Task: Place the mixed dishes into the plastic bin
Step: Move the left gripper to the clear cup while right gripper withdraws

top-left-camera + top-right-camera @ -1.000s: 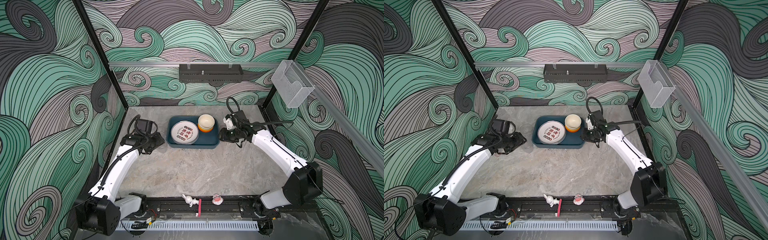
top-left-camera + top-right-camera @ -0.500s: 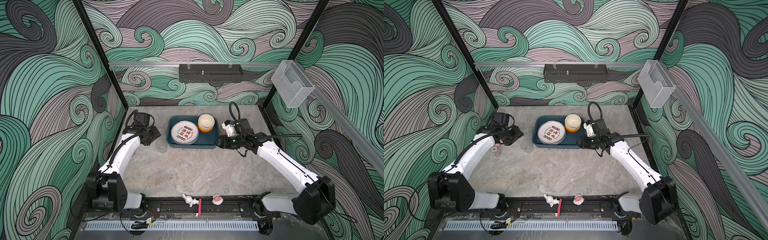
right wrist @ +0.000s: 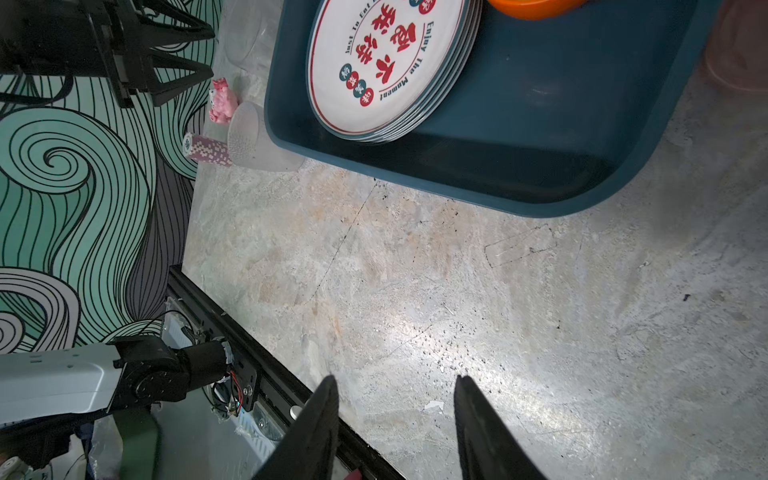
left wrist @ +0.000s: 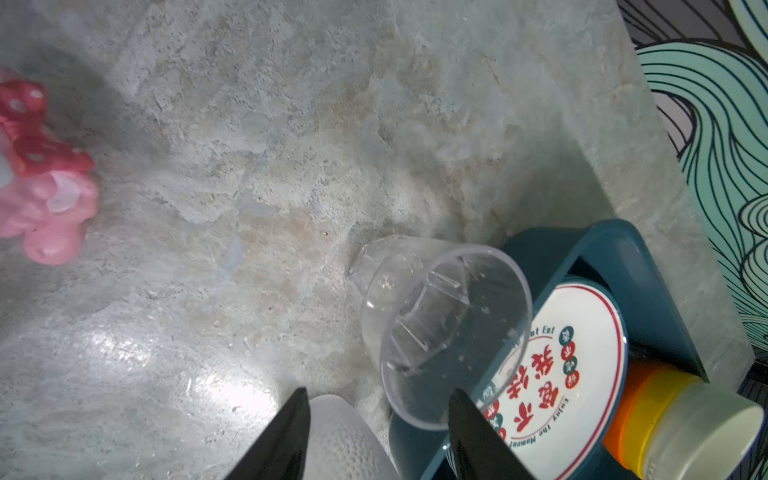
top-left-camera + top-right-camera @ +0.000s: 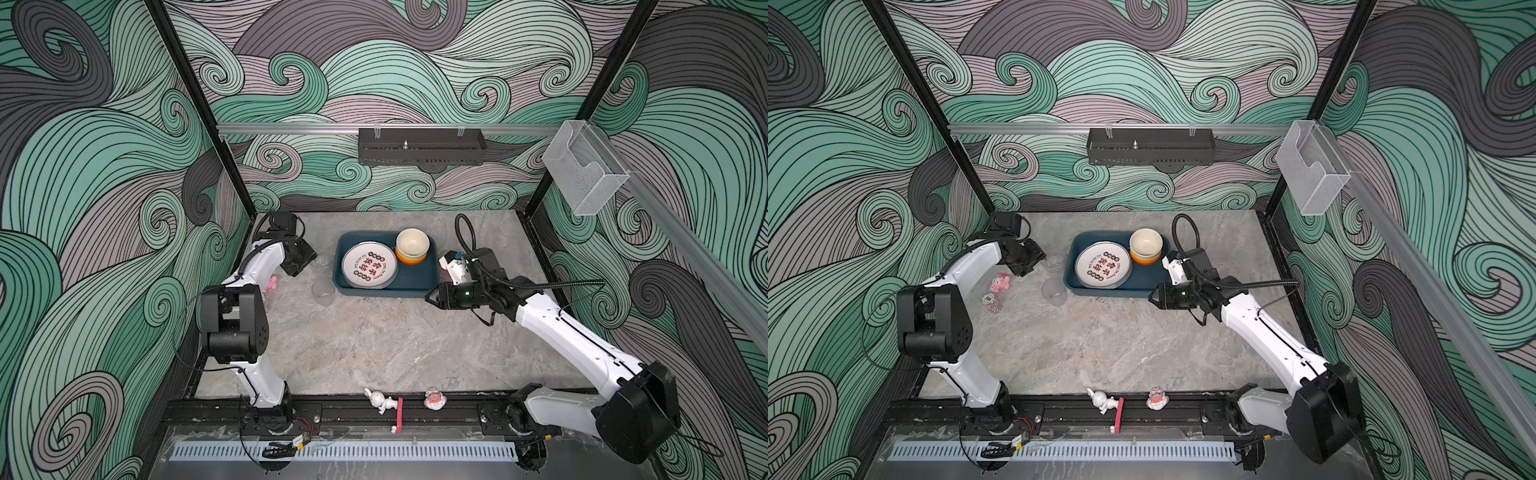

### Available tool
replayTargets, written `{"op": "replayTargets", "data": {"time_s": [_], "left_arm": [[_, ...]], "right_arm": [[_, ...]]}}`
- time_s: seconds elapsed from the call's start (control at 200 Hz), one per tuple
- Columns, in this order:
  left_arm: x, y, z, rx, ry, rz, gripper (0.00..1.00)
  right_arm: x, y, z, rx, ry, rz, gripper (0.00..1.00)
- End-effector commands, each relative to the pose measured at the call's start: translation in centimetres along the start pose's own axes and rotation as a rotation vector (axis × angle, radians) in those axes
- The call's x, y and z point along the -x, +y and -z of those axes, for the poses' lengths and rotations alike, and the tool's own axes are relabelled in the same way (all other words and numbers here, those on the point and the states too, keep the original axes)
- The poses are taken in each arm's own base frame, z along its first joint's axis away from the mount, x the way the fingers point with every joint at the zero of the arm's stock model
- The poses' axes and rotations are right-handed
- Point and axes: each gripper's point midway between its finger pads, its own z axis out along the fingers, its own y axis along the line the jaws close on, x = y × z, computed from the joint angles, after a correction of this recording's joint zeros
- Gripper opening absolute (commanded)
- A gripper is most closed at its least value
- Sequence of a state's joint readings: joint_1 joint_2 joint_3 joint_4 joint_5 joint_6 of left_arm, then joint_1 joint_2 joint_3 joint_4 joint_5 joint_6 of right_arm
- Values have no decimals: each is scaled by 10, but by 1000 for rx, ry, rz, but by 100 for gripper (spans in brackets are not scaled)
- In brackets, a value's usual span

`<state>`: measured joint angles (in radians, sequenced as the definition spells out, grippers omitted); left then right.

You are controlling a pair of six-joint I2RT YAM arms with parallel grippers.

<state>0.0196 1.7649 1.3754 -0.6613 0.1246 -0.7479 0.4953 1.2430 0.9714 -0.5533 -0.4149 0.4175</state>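
The dark teal plastic bin [image 5: 419,279] [image 3: 478,187] holds a stack of white plates [image 5: 369,264] [image 3: 390,62] with red characters and a stack of bowls [image 5: 412,246], cream on orange. Left of the bin stand a clear glass [image 4: 440,328] and a frosted glass [image 5: 1054,291] [image 3: 257,141]. My left gripper [image 4: 378,399] [image 5: 305,259] hovers open just above these two glasses, gripping neither. My right gripper [image 3: 395,378] [image 5: 430,296] is open and empty over bare table, off the bin's front right corner. A pinkish glass [image 3: 735,54] shows at the frame edge beside the bin.
A pink figurine [image 5: 999,282] and a stack of poker chips [image 5: 992,302] sit by the left wall. Two small figurines [image 5: 380,401] [image 5: 434,399] stand on the front rail. A black tray [image 5: 422,147] and a white mesh box [image 5: 584,170] hang on the walls.
My right gripper drew back from the bin's right side toward the front and opened a little wider. My left arm folded up at the elbow and its gripper shifted slightly rearward, uncovering the glasses.
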Motion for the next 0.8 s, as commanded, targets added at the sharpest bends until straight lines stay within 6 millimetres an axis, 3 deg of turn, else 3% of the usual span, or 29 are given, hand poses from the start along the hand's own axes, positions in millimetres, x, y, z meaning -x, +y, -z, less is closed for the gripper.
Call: {"op": "replayTargets", "data": {"time_s": [0.0, 0.375, 0.795], "left_arm": [[8, -8, -3, -25, 5, 17, 54], [3, 5, -31, 34, 61, 22, 38], [3, 19, -26, 64, 64, 39, 15]], "right_arm": [[-3, 1, 1, 4, -4, 31, 47], [-4, -3, -3, -9, 4, 26, 47], [-6, -4, -1, -14, 2, 22, 47]]}}
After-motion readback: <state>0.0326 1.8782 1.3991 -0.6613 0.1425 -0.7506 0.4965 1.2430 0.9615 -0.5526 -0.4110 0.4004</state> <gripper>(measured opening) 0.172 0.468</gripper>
